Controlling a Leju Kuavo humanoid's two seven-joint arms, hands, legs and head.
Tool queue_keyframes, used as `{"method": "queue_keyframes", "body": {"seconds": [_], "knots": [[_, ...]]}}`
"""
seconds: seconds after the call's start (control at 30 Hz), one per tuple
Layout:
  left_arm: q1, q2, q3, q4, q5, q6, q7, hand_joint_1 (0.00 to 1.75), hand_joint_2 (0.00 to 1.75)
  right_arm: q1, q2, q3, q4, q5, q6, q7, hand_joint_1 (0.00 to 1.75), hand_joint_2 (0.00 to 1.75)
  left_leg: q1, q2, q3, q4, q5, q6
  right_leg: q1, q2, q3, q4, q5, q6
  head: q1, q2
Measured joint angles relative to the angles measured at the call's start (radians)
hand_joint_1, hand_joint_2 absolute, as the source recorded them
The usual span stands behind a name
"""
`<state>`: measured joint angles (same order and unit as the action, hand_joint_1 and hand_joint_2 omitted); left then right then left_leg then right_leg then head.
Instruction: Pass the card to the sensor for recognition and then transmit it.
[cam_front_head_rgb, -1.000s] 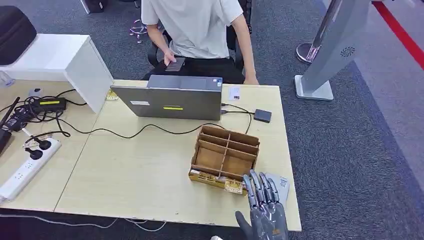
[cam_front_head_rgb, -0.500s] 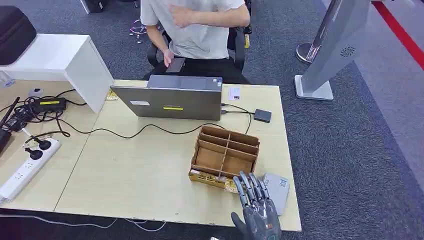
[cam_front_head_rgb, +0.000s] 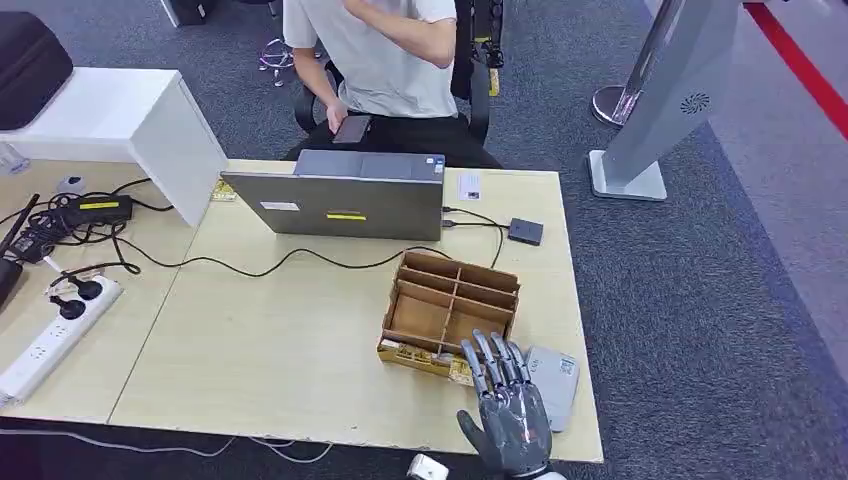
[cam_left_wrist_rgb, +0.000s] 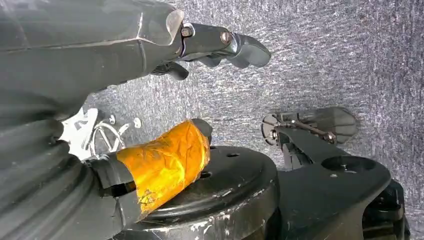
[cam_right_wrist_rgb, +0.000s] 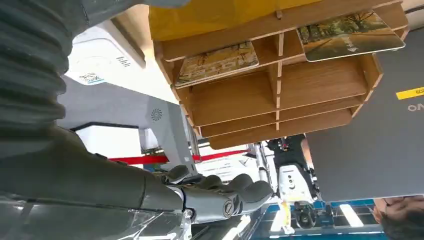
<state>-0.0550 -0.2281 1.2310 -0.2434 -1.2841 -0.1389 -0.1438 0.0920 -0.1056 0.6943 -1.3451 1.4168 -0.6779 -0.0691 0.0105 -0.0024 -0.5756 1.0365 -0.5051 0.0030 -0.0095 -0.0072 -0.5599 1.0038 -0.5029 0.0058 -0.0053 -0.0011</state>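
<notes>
A: Our right hand (cam_front_head_rgb: 508, 420) hovers at the surface's (cam_front_head_rgb: 300, 350) near edge, fingers (cam_front_head_rgb: 490, 362) spread, empty. Printed cards (cam_right_wrist_rgb: 217, 62) lie in the compartmented wooden box's (cam_front_head_rgb: 450, 315) front slots.

B: We approach low and pinch one card's edge. Left hand (cam_left_wrist_rgb: 220, 45) hangs by the floor, fingers extended, empty.

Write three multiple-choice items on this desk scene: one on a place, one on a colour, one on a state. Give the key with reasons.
1. Where does the robot's right hand hover?
A. over the near edge of the compartmented wooden card box
B. over the white power strip
C. over the grey laptop's lid

2. What colour is the strip-shaped sticker on the lid of the grey laptop?
A. red
B. yellow
C. blue

3. What state is the right hand in?
A. holding a card
B. fingers spread, holding nothing
C. pressed flat on the laptop

Key: 1 A, the head view shows the hand at the box's near edge; 2 B, the sticker is yellow; 3 B, the fingers are apart and nothing lies between them.
</notes>
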Motion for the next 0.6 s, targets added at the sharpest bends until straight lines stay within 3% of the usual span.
{"method": "queue_keyframes", "body": {"seconds": [0.6], "knots": [[-0.001,0.0,0.0,0.0,-0.012,-0.005,0.0,0.0,1.75,-0.024,0.086,-0.088,0.068,0.0,0.0,-0.07,0.0,1.75,0.0,0.0,0.0,0.0,0.0,0.0,0.0,0.0,0.0,0.0,0.0,0.0,0.0,0.0]]}}
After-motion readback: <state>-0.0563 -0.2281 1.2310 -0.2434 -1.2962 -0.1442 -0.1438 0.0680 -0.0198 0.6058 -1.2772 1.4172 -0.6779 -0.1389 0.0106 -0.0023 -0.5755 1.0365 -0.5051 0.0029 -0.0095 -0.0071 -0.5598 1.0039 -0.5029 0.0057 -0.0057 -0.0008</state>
